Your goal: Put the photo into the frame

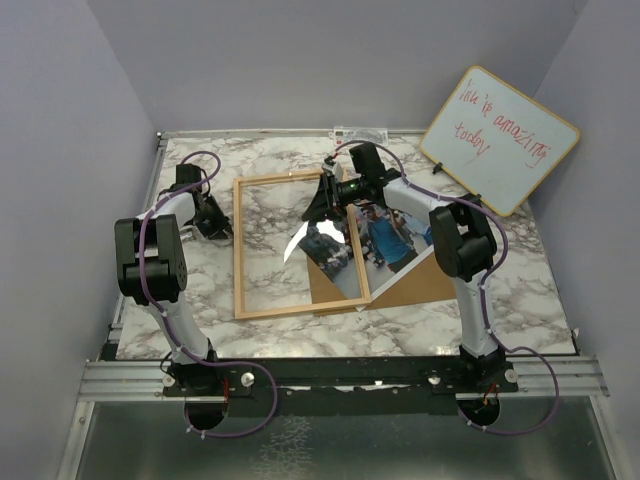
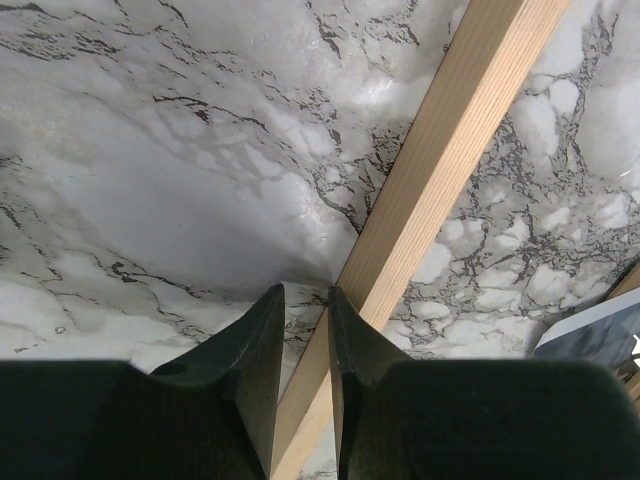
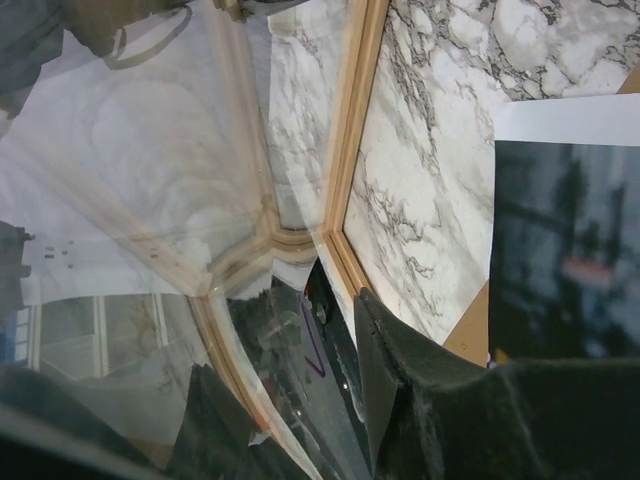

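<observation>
The frame [image 1: 240, 255] of thin light wood with a clear pane lies on the marble table, its right side over the brown backing board. My left gripper [image 1: 213, 216] sits at the frame's left bar; in the left wrist view its fingers [image 2: 262, 330] are narrowly open at the wooden bar [image 2: 440, 150]. My right gripper [image 1: 331, 196] is above the frame; in the right wrist view the pane and wood edge [image 3: 350, 130] run between its fingers [image 3: 400, 360]. The photo [image 1: 386, 236] lies face up on the brown backing board [image 1: 415, 285], right of the frame.
A wood-edged whiteboard [image 1: 500, 140] with red writing leans at the back right. The photo [image 3: 565, 240] and backing board [image 3: 470, 335] show to the right in the right wrist view. Purple walls enclose the table on three sides.
</observation>
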Robot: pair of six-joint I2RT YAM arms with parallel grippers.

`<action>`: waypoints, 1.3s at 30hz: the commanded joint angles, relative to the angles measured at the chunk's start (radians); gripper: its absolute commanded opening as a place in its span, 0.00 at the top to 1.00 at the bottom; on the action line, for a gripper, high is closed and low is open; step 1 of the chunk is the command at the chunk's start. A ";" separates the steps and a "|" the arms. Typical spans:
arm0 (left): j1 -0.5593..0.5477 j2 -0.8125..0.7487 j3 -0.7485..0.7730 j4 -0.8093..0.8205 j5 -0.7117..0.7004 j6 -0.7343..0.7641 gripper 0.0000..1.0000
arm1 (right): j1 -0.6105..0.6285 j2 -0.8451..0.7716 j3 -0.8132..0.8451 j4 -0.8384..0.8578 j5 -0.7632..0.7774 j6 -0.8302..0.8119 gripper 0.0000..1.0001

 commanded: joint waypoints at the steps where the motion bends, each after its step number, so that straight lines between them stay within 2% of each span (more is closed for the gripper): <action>1: -0.001 -0.003 0.009 -0.017 -0.047 0.005 0.74 | 0.005 -0.034 0.019 -0.065 0.047 -0.043 0.55; 6: -0.001 0.000 0.009 -0.017 -0.047 0.006 0.74 | 0.005 -0.048 0.025 -0.121 0.083 -0.078 0.54; 17: -0.001 0.003 0.012 -0.021 -0.052 0.010 0.74 | 0.002 -0.080 -0.005 -0.109 0.124 -0.067 0.49; 39: -0.001 0.019 0.017 -0.022 -0.053 0.014 0.74 | 0.000 -0.077 -0.058 -0.164 0.159 -0.067 0.47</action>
